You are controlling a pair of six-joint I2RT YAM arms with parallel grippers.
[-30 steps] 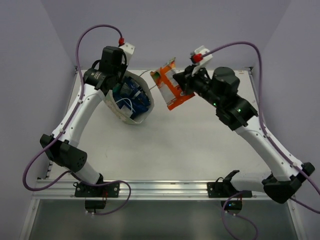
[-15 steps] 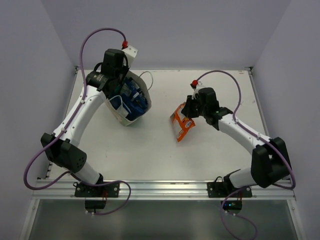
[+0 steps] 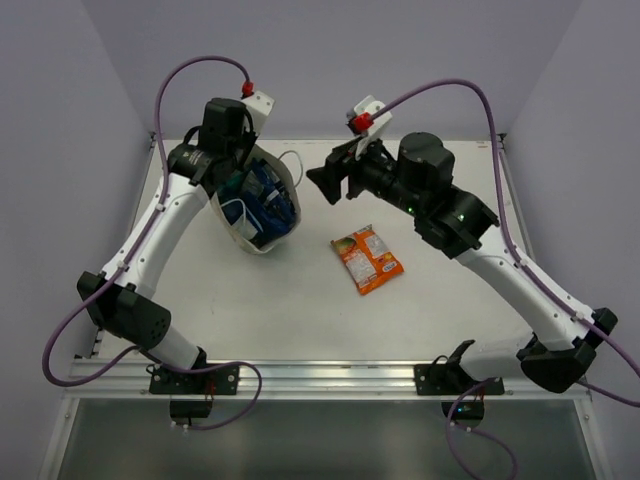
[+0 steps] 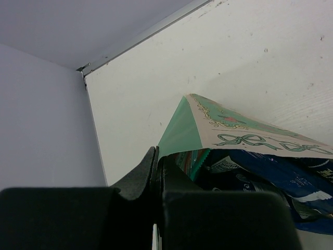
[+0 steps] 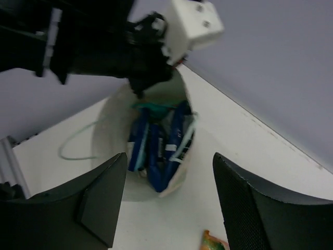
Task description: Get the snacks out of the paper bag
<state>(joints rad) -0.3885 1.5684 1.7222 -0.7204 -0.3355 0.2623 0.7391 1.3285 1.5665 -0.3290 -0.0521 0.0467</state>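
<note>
Near the right end effector (image 3: pixel 322 183), now open and empty, lies the orange packet (image 3: pixel 367 261); left end effector (image 3: pixel 242 172) pinches paper bag (image 3: pixel 232 222)

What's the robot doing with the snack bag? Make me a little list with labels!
paper bag: tilted, mouth open toward the right gripper
left gripper: shut on the bag's rim
right gripper: open, empty, facing the bag's mouth
snacks inside: blue packets, count unclear
snacks out: one orange packet, flat on the table
</note>
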